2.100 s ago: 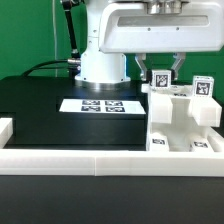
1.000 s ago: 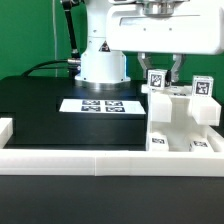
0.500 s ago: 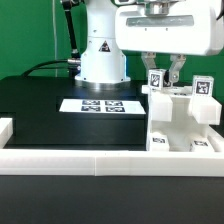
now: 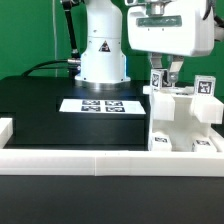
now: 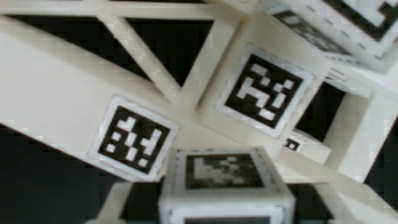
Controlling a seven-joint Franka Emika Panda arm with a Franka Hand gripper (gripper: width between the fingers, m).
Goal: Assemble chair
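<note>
A joining step is in hand: a white post (image 4: pixel 158 80) with a square tag on its face is held upright over the chair (image 4: pixel 185 120), at the corner of the structure on the exterior view's left. The gripper (image 4: pixel 161 74) is closed on this post, one finger on each side of it, with the jaws only partly apart because the post stands between them. In the wrist view the tagged end of the post (image 5: pixel 222 172) is seen between the fingers, and the white slabs of the chair (image 5: pixel 107 70) with several more tags lie behind it. Whether the post is already seated in its socket cannot be told from these pictures.

For the next move, it is judged that the post must be left standing upright as the grip is released, to take a fresh hold for more turning; a tilted post could jam.

The chair is made of white blocky plastic and forms a stepped structure. It stands on the black bench (image 4: pixel 40 100), on the exterior view's right, just behind the long low white rail (image 4: pixel 90 160). Another tagged post (image 4: pixel 205 88) stands upright on its far corner, and small tags are seen low on its front. The marker board (image 4: pixel 98 104) lies flat on the bench, apart from the chair.
</note>
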